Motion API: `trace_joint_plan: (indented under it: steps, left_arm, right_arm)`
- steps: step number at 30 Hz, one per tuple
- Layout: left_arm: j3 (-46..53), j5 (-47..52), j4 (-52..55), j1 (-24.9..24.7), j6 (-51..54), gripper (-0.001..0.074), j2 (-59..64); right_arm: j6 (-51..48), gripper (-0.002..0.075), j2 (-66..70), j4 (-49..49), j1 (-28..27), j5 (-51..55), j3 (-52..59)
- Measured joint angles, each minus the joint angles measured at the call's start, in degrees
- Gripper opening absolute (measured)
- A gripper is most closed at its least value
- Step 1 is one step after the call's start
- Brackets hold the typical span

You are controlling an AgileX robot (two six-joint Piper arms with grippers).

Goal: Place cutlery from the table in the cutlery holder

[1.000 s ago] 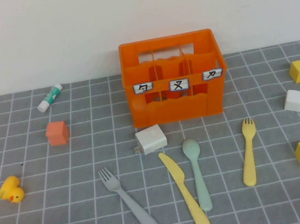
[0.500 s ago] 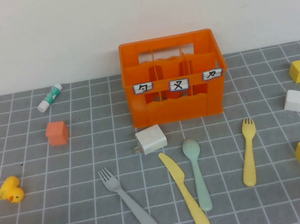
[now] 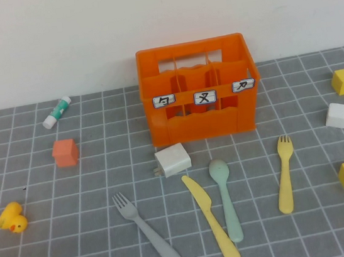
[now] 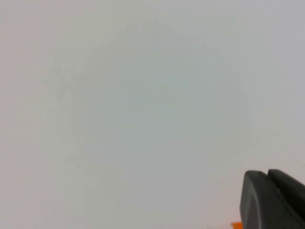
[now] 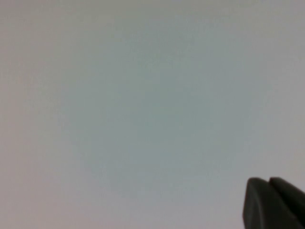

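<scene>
Cutlery lies untouched on the table [image 3: 60, 244], and neither arm appears in the high view. Only a dark corner of the left gripper [image 4: 274, 200] shows in its wrist view, against a blank pale wall with a sliver of orange at the edge; whether it is open or closed cannot be told. The right gripper [image 5: 274, 202] shows the same way in its own wrist view, a dark corner against blank wall, its state equally unreadable, with nothing seen in its hold.

Taking the orange cutlery holder [image 3: 200, 90] as landmark: it stands upright at the back of the table near the wall. A white block [image 3: 173, 159] sits just in front of its left corner. Nearer the camera lie the yellow knife [image 3: 211, 219] and pale green spoon [image 3: 226, 198], just beside each other. The grey fork [image 3: 146, 229] lies front-left of the holder, the yellow fork [image 3: 285, 174] front-right. Left of the holder are a white-and-green tube [image 3: 56, 112], an orange-pink cube [image 3: 65, 152] and a yellow duck [image 3: 12, 218].
</scene>
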Motion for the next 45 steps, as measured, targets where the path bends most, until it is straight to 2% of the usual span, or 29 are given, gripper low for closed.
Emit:
trace_joint_plan:
  steps: [3,8,15,19,22,25,29,34,36,39,45]
  left_arm:
    - [0.0,-2.0,-0.7,0.0,-2.8,0.0000,0.0]
    - [-1.4,0.4,-0.3,0.0,-10.5,0.0000,0.0]
    - [-12.7,12.2,8.9,0.0,-13.6,0.0000,0.0]
    - [-16.5,17.8,12.9,0.0,-14.6,0.0000,0.0]
    - [-17.6,20.0,13.8,0.0,-16.7,0.0000,0.0]
    - [-18.8,22.9,14.5,0.0,-17.5,0.0000,0.0]
    - [-19.5,31.7,16.9,0.0,-13.2,0.0000,0.0]
    - [-19.5,51.5,17.3,0.0,-6.3,0.0000,3.7]
    - [-19.6,56.2,13.0,0.0,-5.6,0.0000,6.3]
    - [-21.2,61.3,-3.1,0.0,-3.9,0.0000,10.2]
    - [-22.4,59.3,-38.2,0.0,6.8,0.0000,16.6]
  right_arm:
    - [0.5,-0.0003,0.0,-2.2,0.0,2.1,0.0]
    - [1.5,-0.0003,0.0,-16.1,0.0,7.3,-1.0]
    - [13.6,-0.0003,0.0,-32.1,0.0,28.5,-13.3]
    - [17.7,-0.0003,0.0,-34.4,0.0,41.6,-19.3]
    - [17.6,-0.0003,0.5,-31.9,0.0,50.3,-22.5]
    - [11.1,-0.0003,3.5,-24.6,0.0,57.8,-24.9]
    - [-7.4,-0.0003,9.0,-8.4,0.0,65.6,-27.0]
    - [-29.5,-0.0003,16.2,9.6,0.0,73.9,-30.2]
    - [-34.0,-0.0003,19.1,13.3,0.0,75.9,-30.7]
    - [-38.5,-0.0003,24.0,15.3,0.2,77.3,-31.0]
    - [-40.5,-0.0003,29.0,14.5,1.3,73.4,-31.0]
